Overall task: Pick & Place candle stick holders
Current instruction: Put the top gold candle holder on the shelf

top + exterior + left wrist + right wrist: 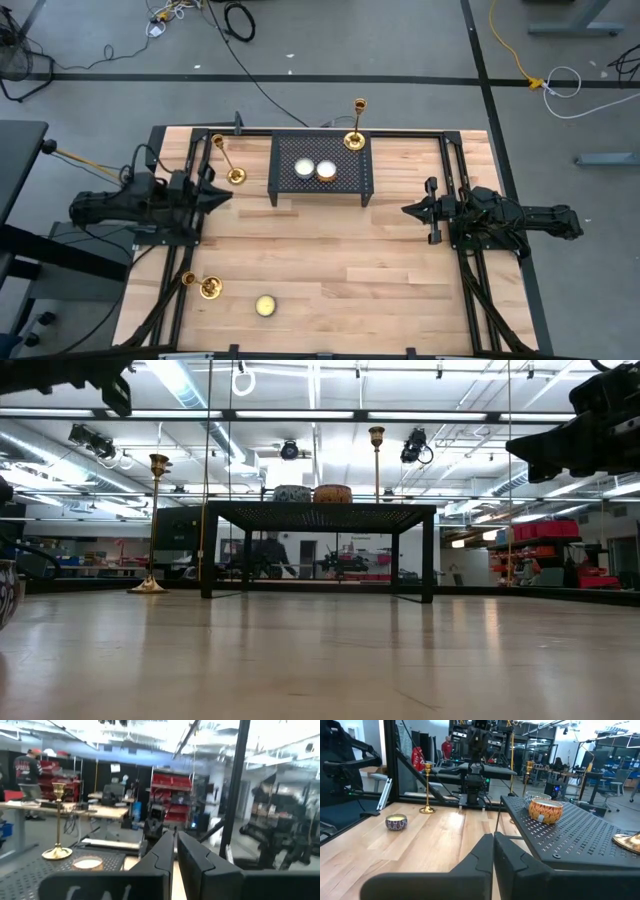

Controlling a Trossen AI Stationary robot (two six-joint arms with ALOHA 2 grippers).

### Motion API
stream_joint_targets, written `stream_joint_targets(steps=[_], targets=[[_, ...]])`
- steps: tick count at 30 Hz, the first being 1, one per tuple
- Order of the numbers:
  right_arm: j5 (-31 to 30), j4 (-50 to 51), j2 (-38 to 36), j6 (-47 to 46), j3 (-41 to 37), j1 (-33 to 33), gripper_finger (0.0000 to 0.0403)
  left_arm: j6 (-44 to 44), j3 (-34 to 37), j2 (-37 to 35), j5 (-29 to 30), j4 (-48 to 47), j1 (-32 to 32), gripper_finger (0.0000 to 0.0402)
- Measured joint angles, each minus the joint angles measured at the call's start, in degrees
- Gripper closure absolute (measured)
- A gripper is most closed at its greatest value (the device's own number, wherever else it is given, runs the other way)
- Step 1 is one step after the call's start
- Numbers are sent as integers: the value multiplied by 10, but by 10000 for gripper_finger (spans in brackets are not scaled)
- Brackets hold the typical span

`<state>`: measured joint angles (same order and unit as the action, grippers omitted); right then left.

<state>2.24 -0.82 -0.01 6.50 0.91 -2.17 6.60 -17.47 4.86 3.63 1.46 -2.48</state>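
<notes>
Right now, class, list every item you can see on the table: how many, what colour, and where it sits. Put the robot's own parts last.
Candle stick holders: three, gold. One stands on the black mesh rack's far right corner; one on the table just left of the rack; one near the table's front left corner.
Black mesh rack: one, at the table's far centre.
Tin candles on the rack: two, side by side; in the right wrist view one is orange-patterned, the other paler.
Tin candle on the table: one, yellowish wax, front left, right of the nearest holder.
Wooden table: one, light wood.
Left gripper: dark, left of the rack, jaws shut, holding nothing.
Right gripper: dark, right of the rack, jaws shut, holding nothing.
</notes>
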Motion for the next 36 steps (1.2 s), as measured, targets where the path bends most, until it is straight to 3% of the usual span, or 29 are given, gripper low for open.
stream_joint_targets(steps=[12,24,36], targets=[[0,0,0,0,0,0,389,1,-146,151,7,-112,0,376],[2,0,0,0,0,0,389,13,-167,245,9,-126,0,376],[2,0,0,0,0,0,389,75,-167,278,141,-205,1,370]])
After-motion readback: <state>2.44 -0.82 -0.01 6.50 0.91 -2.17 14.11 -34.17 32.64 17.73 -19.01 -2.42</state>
